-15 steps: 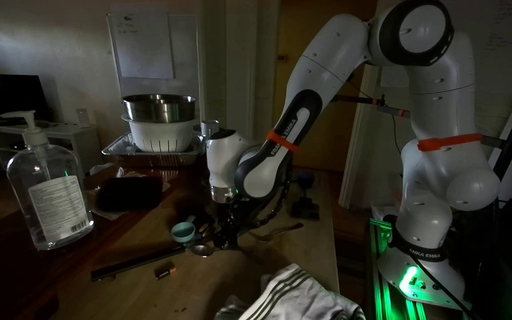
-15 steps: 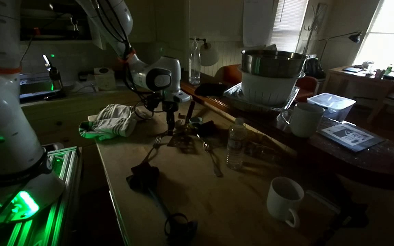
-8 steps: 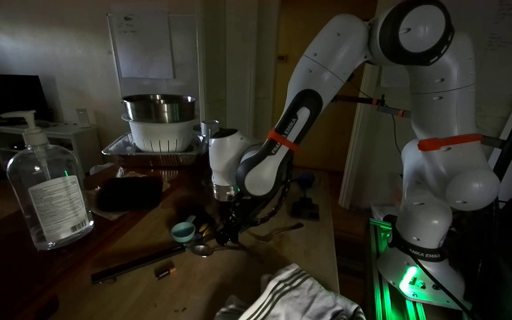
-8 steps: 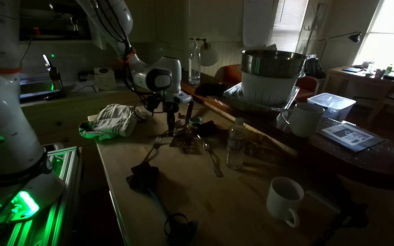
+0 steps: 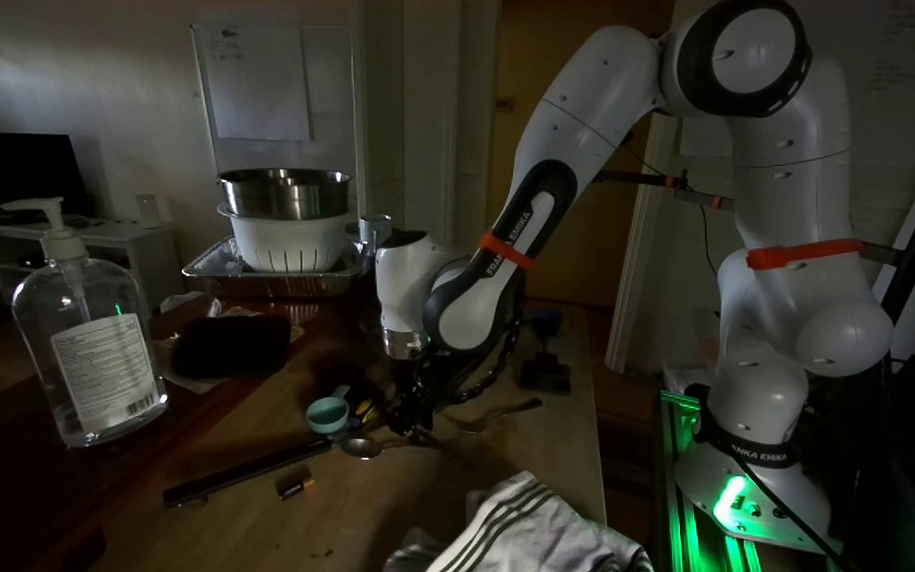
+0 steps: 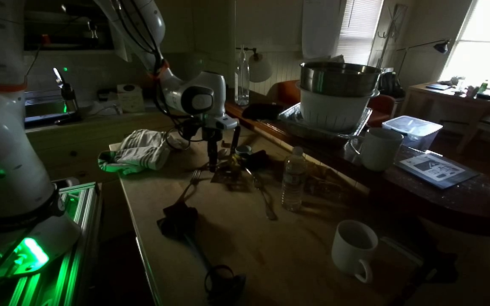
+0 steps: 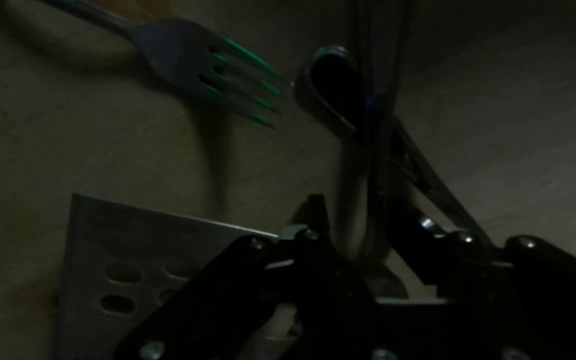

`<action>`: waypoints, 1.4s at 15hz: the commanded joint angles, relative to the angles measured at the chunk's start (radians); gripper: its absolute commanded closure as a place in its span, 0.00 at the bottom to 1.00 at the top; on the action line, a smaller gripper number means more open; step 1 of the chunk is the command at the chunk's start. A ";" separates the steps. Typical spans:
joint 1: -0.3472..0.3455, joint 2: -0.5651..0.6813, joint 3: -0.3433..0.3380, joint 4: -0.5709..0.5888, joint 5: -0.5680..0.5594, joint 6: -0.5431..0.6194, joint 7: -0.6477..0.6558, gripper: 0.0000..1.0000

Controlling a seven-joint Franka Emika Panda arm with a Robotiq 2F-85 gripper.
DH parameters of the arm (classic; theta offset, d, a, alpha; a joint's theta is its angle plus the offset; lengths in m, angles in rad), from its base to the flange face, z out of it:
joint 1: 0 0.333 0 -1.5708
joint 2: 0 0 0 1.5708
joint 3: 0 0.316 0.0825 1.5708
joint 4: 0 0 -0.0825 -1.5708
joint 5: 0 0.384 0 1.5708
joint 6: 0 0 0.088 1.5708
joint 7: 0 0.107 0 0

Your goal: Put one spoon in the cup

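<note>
Compared with one second ago, the fingers (image 7: 410, 245) have shifted slightly away from the cup (image 5: 327, 416) and stand partway apart, gripping nothing, with a blurred utensil (image 7: 379, 165) between them, while the spoon (image 5: 362, 449) remains on the desk (image 5: 219, 532), bowl just beside the cup, handle running toward the fingers.

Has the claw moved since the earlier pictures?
Yes, slightly: in an exterior view, the claw has shifted rightward across the picture, farther from the unmoved green cup.

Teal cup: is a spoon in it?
No, in an exterior view a spoon lies outside the teal cup, whose visible inside holds none.
</note>
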 commanded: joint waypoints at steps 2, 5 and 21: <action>-0.001 0.003 0.000 -0.024 0.009 0.022 0.000 0.88; 0.001 0.003 0.008 -0.021 0.010 0.022 -0.003 1.00; 0.139 -0.724 -0.223 -0.419 0.282 -0.057 -0.494 0.98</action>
